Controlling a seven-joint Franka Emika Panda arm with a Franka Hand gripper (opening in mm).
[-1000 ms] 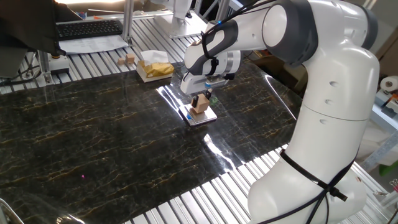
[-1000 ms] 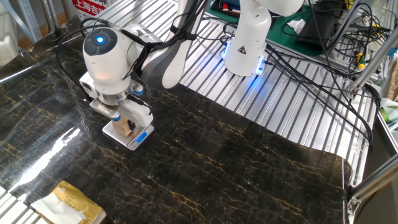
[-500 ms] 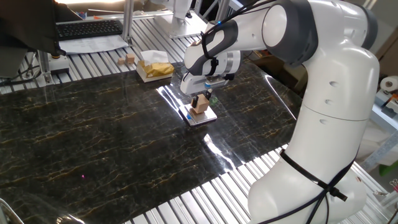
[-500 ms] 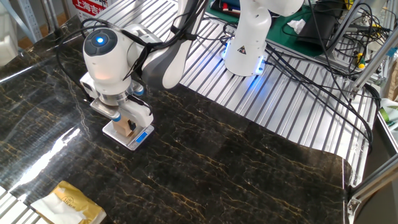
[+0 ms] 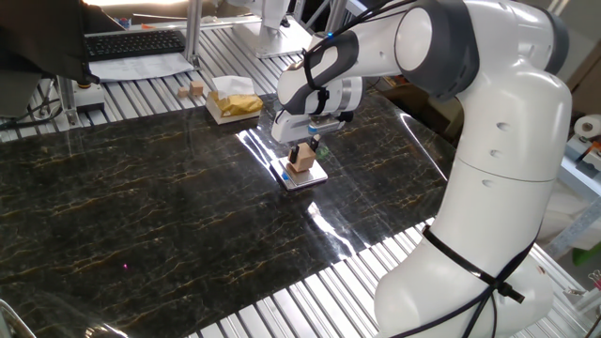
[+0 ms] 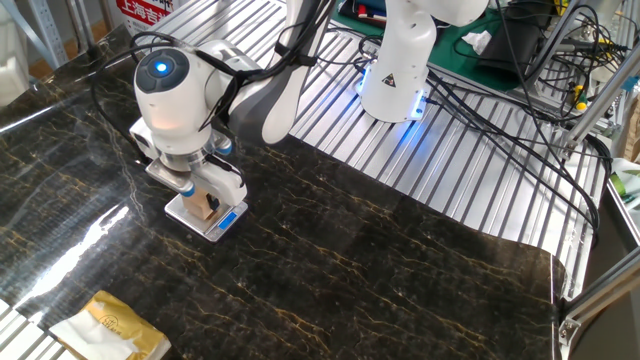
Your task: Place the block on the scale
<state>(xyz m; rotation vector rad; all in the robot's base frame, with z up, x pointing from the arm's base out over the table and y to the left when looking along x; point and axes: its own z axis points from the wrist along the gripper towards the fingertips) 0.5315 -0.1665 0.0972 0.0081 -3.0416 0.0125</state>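
The block [image 5: 300,163] is a small light-tan wooden cube. It rests on the top plate of the scale [image 5: 305,178], a thin square device with a shiny plate on the dark marble-patterned table. My gripper [image 5: 303,152] reaches down over the block with a finger on each side, shut on it. In the other fixed view the block [image 6: 207,206] shows between the black fingers [image 6: 229,187], on the scale [image 6: 222,222] with its blue mark. The gripper [image 6: 206,196] hides part of the plate.
A tan box with yellow material [image 5: 233,103] and a tinier wooden block [image 5: 195,91] lie behind the scale near a keyboard [image 5: 133,42]. The box also shows in the other fixed view [image 6: 112,326] at the front edge. Cables [image 6: 500,110] trail over the ribbed metal surface beside the arm base.
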